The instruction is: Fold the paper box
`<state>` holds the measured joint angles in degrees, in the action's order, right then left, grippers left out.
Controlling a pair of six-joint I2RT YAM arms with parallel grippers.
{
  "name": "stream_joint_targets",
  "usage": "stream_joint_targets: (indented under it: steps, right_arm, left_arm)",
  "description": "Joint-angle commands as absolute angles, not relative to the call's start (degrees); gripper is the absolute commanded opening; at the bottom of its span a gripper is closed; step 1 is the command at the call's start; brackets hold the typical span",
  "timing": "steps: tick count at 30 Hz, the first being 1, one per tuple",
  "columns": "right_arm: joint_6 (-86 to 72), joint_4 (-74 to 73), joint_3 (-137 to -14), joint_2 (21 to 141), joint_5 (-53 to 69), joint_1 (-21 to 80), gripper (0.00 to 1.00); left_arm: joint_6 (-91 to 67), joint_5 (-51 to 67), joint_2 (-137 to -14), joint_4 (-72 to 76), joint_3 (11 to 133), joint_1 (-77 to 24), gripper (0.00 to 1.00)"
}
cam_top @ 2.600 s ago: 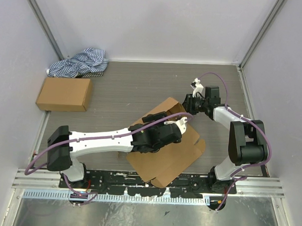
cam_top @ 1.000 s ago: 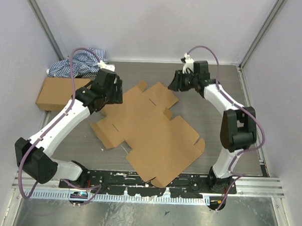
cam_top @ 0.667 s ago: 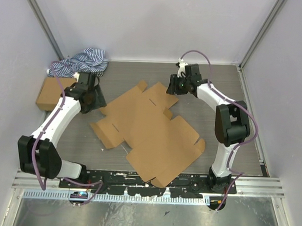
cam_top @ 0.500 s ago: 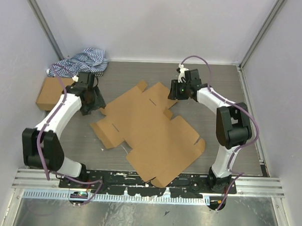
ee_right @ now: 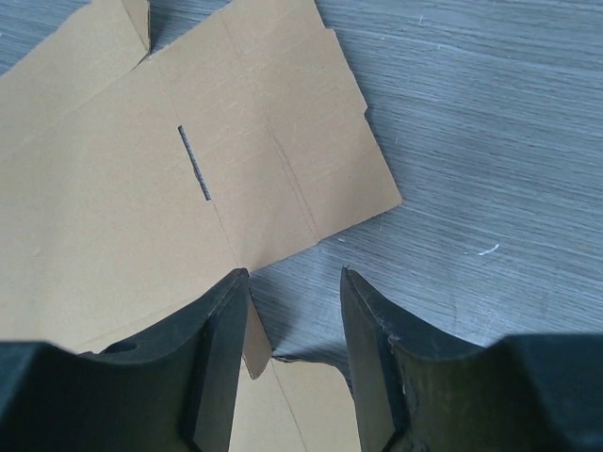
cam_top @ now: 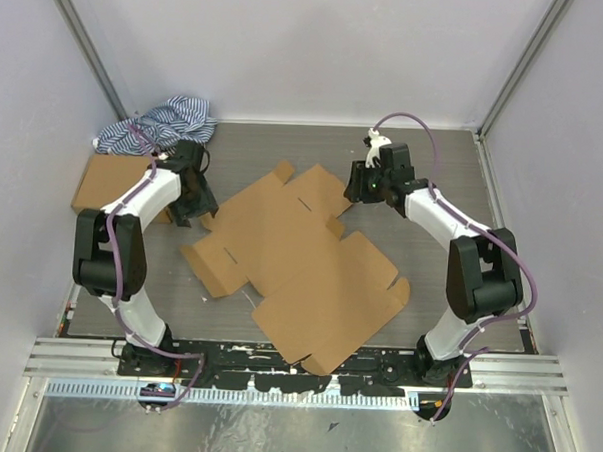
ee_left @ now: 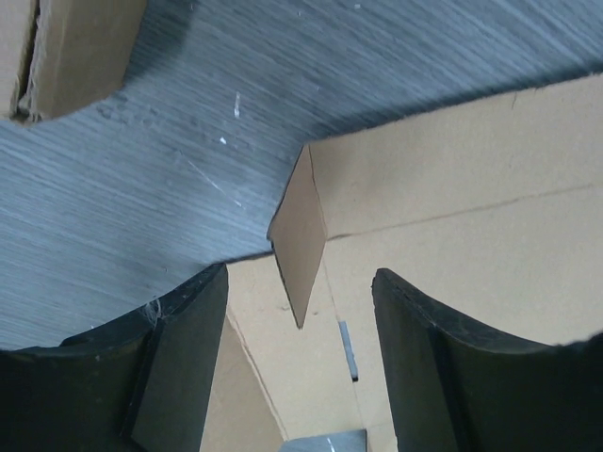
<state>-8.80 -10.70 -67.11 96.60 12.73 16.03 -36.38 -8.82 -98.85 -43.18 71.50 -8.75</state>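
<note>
Brown paper box [cam_top: 300, 256] lying flat, unfolded, left pincer [ee_left: 300, 301] apart over a flap [ee_left: 298, 247], right pincer [ee_right: 294, 282] apart

No text, label, brand or number can be read in any view. The paper box [cam_top: 291, 248] is plain brown cardboard, and the carton [cam_top: 108, 190] is also unprinted.

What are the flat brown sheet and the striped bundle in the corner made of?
The paper box looks like plain matte brown cardboard, given its pressed creases and cut slit. The striped bundle seems soft blue-and-white cloth, since it lies in crumpled folds.
</note>
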Motion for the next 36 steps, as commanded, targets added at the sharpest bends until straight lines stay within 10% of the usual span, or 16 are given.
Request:
stream_joint_targets:
  steps: [1,18,36]
  right_arm:
    - [-8.3,-7.6,-66.6,93.2,11.6,16.2,0.49]
    - [-8.7,-8.2,-64.7,91.6,11.4,14.3,0.48]
    - [-19.8,-1.6,-60.8,87.1,12.9,-1.5,0.45]
  left_arm:
    - [-36.1,-12.0,-101.9,-42.3,75.2,-8.3,0.68]
    - [-32.7,-6.9,-102.9,-40.7,77.0,-8.6,0.07]
    - [-14.6,-20.7,-77.4,-20.9,61.2,-27.3,0.0]
